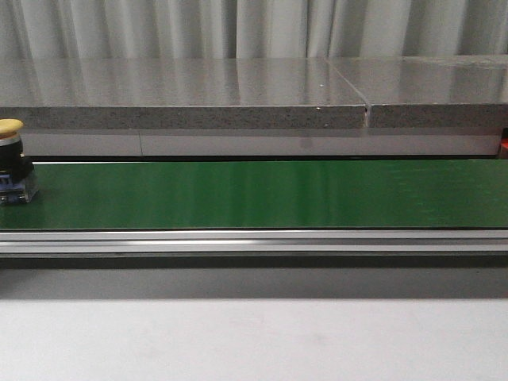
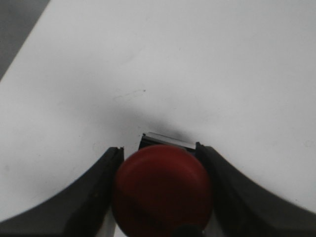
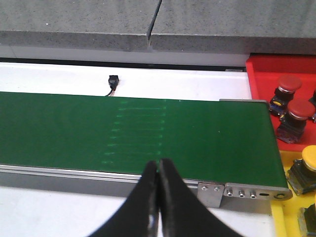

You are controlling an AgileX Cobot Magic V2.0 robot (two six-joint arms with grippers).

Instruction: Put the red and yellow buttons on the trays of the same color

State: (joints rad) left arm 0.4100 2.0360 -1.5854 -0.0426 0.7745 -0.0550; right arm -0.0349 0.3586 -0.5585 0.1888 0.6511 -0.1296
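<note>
Front view, far left edge of the frame: a yellow button (image 1: 11,127) with a dark body and clear base is riding on the green belt (image 1: 262,194), which is spanning the frame's middle band; neither arm is showing here.

Left wrist view, lower centre: the left claw (image 2: 160,190) is pinching a red button (image 2: 162,190) by the body beneath its domed cap, over a bare white table (image 2: 197,59).

Right wrist view, lower centre: the right claw (image 3: 158,197) is resting with its tips pressed together and carrying nothing, above the near rail of the belt. At the right edge, two red buttons (image 3: 291,114) are sitting on the red tray (image 3: 261,74), and a yellow one is sitting on the yellow tray (image 3: 289,165) below them.

Handling, as a judgement: these buttons are looking rigid, light and top-heavy. The glossy cap is probably slippery, so gripping the squarer body beneath it is likely giving the firmer hold.
</note>
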